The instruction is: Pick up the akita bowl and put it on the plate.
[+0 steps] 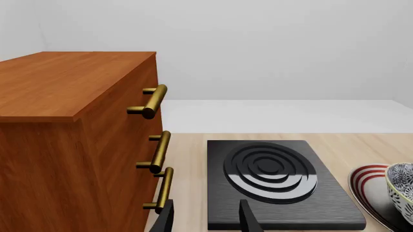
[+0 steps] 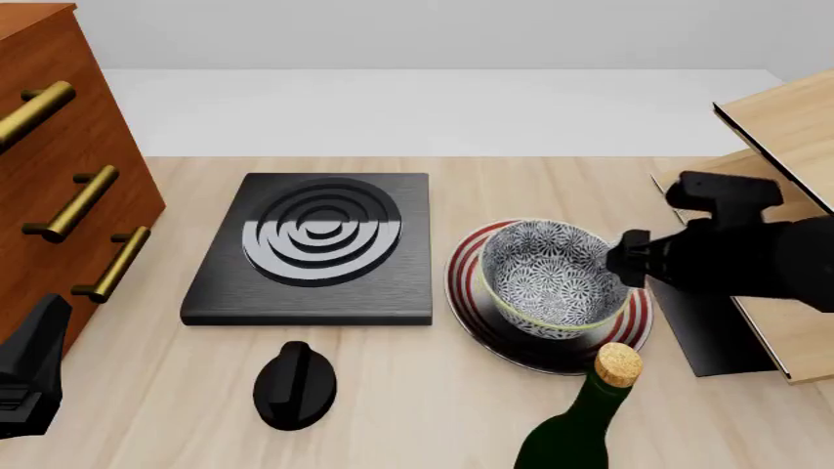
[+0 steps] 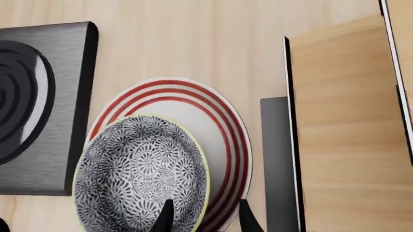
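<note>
Akita bowl point(image 2: 549, 277) sits on the plate point(image 2: 467, 293), shifted toward the plate's near-left side in the right wrist view, upright. Right gripper point(image 3: 203, 215) hovers at the bowl's right rim, fingers point(image 3: 166, 217) spread, one over the bowl's inside and one outside over the plate; can't tell if they touch the rim. Right arm point(image 2: 736, 254) comes in over the plate's right edge. Left gripper point(image 1: 206, 217) is low at the counter's near-left, well apart from the bowl, fingers spread, holding nothing.

Around: black square slab point(image 2: 316, 244) with grey rings just left of the plate, almost touching. Black knob-shaped object point(image 2: 295, 384) on the counter in front of the slab. Green bottle with cork point(image 2: 587, 415) stands just in front of the plate, near the bowl. Wooden drawer cabinet point(image 2: 53, 176) with brass handles point(image 2: 78, 203) on the far left. Light wooden board structure point(image 2: 782, 147) with a dark panel point(image 3: 277, 159) to the right of the plate.

No readable writing or labels anywhere.

Counter point(image 2: 521, 186) is pale wood grain; plain white wall behind.
</note>
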Tool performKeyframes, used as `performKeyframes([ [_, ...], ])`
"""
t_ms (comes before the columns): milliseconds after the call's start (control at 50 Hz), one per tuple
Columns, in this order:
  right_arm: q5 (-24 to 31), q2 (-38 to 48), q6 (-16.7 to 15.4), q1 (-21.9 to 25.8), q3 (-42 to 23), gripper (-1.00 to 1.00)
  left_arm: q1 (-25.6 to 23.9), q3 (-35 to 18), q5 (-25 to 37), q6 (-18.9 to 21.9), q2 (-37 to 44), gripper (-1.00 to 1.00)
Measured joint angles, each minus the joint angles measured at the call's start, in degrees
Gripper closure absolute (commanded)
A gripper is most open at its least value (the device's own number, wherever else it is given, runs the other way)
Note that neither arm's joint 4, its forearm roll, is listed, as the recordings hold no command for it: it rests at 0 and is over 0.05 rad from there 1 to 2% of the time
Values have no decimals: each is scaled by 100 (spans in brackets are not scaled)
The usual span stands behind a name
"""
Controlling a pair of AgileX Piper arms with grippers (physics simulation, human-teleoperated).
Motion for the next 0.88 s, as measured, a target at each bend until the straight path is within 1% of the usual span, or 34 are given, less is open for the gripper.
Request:
performKeyframes([
  [220,-114,-464,-190,51,222,-100,0,0,0,0,0,-100],
  [300,-203,-662,-303,79,348,-100,0,0,0,0,0,-100],
  [500,-466,-1266,-427,108,725,-100,0,0,0,0,0,-100],
  [760,-1019,-2225,-547,25,1476,-100,0,0,0,0,0,-100],
  [880,-1142,-2724,-591,69,1843,-100,0,0,0,0,0,-100],
])
